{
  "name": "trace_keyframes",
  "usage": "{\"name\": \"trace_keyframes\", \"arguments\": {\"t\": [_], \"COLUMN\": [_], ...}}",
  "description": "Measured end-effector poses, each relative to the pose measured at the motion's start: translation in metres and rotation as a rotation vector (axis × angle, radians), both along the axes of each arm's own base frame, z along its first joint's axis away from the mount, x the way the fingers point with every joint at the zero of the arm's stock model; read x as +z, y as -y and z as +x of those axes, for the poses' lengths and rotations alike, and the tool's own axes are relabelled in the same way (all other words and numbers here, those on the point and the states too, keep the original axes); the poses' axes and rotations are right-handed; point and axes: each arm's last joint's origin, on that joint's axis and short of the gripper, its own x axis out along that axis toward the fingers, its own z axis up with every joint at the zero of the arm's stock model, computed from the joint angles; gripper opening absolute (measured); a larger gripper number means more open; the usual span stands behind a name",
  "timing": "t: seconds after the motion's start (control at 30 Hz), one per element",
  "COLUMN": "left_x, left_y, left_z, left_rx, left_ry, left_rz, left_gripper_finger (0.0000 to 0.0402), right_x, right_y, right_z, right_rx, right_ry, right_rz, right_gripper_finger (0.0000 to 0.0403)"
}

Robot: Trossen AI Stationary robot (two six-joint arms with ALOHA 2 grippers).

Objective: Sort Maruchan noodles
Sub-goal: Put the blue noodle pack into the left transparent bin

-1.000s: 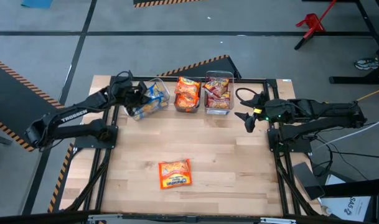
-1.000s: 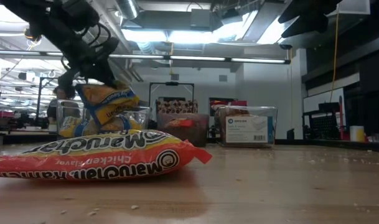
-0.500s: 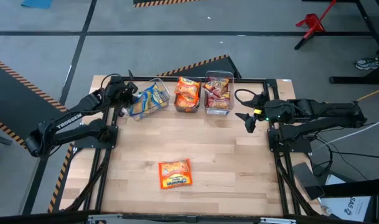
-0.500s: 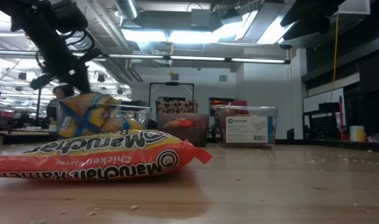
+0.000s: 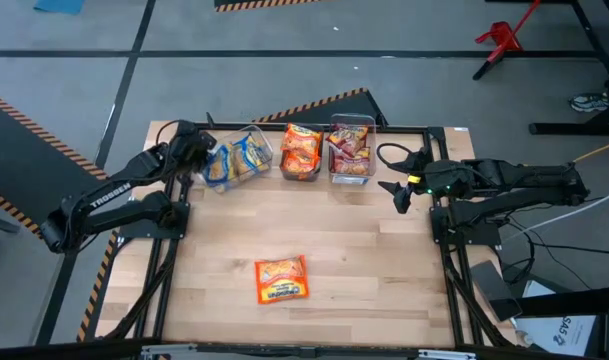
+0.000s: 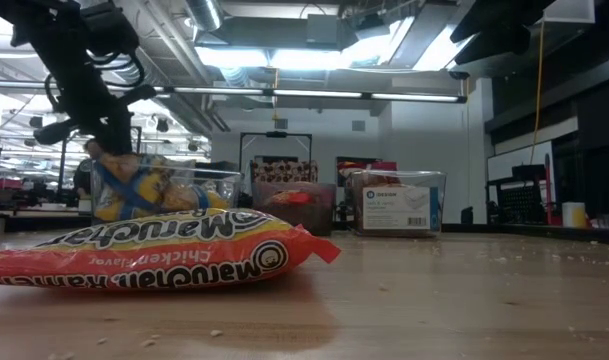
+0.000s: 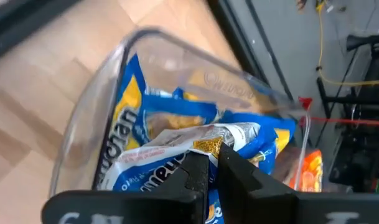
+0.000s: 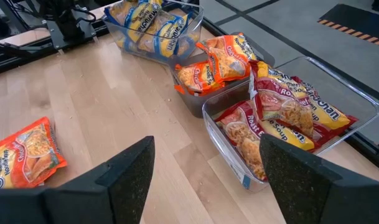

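Here, the left gripper (image 5: 205, 152) sits pinched shut, holding a packet, at the edge of the clear bin (image 5: 252, 135) of blue-and-yellow packets (image 5: 234, 160). The right gripper (image 5: 396, 188) waits wide apart beside the red packets' bin (image 5: 350, 122). One orange packet (image 5: 281, 279) lies alone — mid-table, well apart from the bins.

floor (image 5: 284, 40): grey concrete, hazard-striped tape | ceiling lights (image 6: 284, 55): on | red stand (image 5: 499, 38): far corner

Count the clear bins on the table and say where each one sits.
3, in a row along the far edge: the left bin with blue-and-yellow packets, tilted, by the left gripper; the middle bin with orange ones; the right bin with red ones.
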Motion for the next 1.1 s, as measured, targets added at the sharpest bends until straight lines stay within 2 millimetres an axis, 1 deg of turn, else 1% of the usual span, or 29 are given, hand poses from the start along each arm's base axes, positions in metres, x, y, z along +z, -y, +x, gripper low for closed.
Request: {"name": "trace_keyframes", "arguments": {"t": [0.07, 0.17, 0.37, 0.47, 0.67, 0.77, 0.9, 1.0, 1.1], "left_x": [0.000, 0.002, 0.000, 0.000, -0.005, -0.004, 0.002, 0.006, 0.008], "left_y": [0.000, 0.001, 0.001, 0.002, 0.005, 0.005, 0.003, 0.003, 0.005], "left_z": [-0.001, -0.001, 0.001, 0.000, -0.007, -0.007, -0.005, -0.006, -0.008], "left_rx": [-0.003, -0.052, -0.127, -0.159, -0.149, -0.135, -0.124, -0.140, -0.131], "left_ry": [-0.021, -0.056, -0.069, -0.101, -0.237, -0.232, -0.190, -0.196, -0.195], "left_rz": [0.017, 0.043, 0.025, 0.035, 0.012, 0.036, 0.105, 0.158, 0.171], "left_gripper_finger": [0.0016, 0.0016, 0.0020, 0.0038, 0.0097, 0.0119, 0.0132, 0.0133, 0.0133], "right_x": [0.000, 0.000, 0.000, -0.001, -0.002, -0.004, -0.008, -0.011, -0.013], "right_y": [0.000, 0.000, 0.000, 0.000, 0.000, -0.001, -0.002, -0.003, -0.003], "right_z": [0.000, 0.000, 0.000, -0.001, 0.001, 0.004, 0.009, 0.013, 0.017], "right_rx": [0.000, 0.000, 0.001, 0.001, 0.001, 0.010, 0.038, 0.047, 0.052], "right_ry": [0.000, -0.001, -0.005, -0.010, -0.022, -0.035, -0.059, -0.080, -0.093], "right_rz": [0.000, 0.000, 0.000, 0.000, -0.001, 0.009, 0.037, 0.044, 0.043], "right_gripper_finger": [0.0278, 0.0278, 0.0278, 0.0278, 0.0278, 0.0278, 0.0278, 0.0278, 0.0278]}}
